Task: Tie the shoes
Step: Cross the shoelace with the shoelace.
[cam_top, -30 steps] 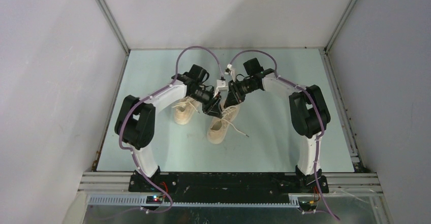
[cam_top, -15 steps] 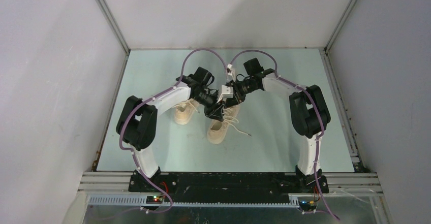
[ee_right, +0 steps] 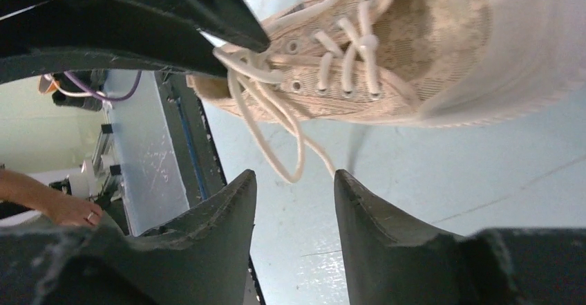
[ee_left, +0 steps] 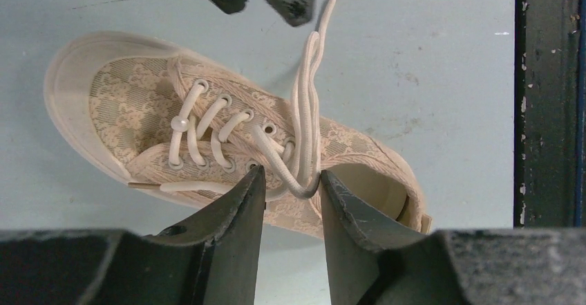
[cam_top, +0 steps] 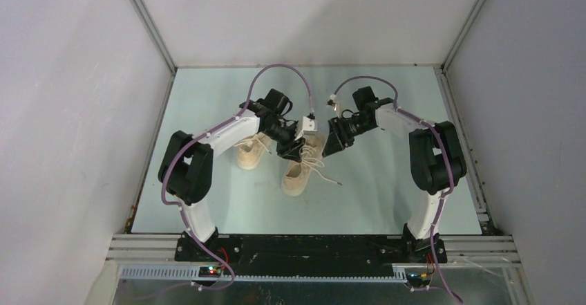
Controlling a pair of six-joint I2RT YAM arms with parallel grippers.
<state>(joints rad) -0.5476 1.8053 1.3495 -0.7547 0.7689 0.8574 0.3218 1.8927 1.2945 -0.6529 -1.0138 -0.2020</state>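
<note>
Now, has the lace (ee_left: 309, 97) looped loosely round a finger of the part-open left claw (ee_left: 291, 175), over the nearer sneaker (ee_left: 117, 104) on the bench (ee_left: 428, 77), likely to shape a loop. Hangs the right claw (ee_right: 294, 180) spread wide and empty just beside, ready to grab.

TWIN ARMS AT WORK: The left arm (cam_top: 221, 133) arches forward from its base, elbow out to the left and wrist bent down. The left gripper (ee_left: 293, 180) points downward, jaws part open, with a loop of lace (ee_left: 304, 111) round one fingertip. The right arm (cam_top: 428, 163) mirrors it, elbow out to the right. The right gripper (ee_right: 295, 177) angles down and inward, near its partner but apart, jaws parted and holding nothing.
</note>
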